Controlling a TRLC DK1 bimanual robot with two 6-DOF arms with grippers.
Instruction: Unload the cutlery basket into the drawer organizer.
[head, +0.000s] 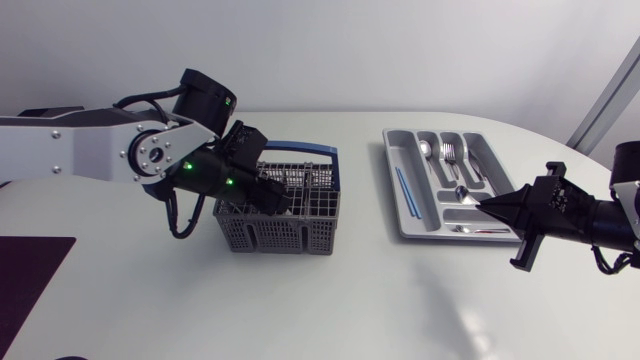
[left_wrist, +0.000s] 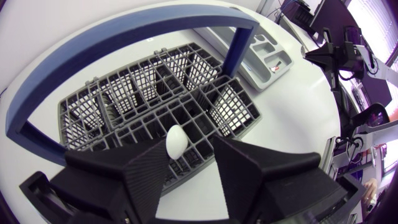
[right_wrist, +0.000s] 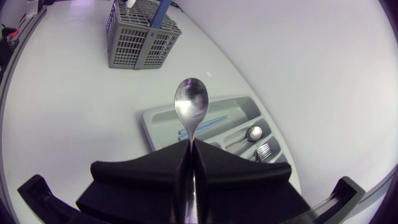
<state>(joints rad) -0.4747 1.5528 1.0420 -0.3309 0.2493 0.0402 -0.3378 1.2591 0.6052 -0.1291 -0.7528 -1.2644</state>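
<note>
Above the organizer (head: 392, 160), right fingers (right_wrist: 149, 171) clamped a spoon (right_wrist: 189, 102), probably due for lowering in; well apart, left fingers (left_wrist: 140, 177) gaped over the basket (head: 270, 235).

The left arm (head: 70, 145) is a long, flat-sided silver-grey link ending in a round silver joint cap (head: 152, 155) dotted with small dark screws. Past it everything is black: a cylindrical joint (head: 205, 95), a wrist with green lights (head: 187, 167) and thin black cables (head: 176, 215) looping near it. The left gripper (left_wrist: 193, 177) is matte black, its wedge fingers (left_wrist: 146, 177) finely ribbed. The right arm (head: 585, 220) is black near the gripper, and its right gripper (head: 490, 207) tapers to a point.
</note>
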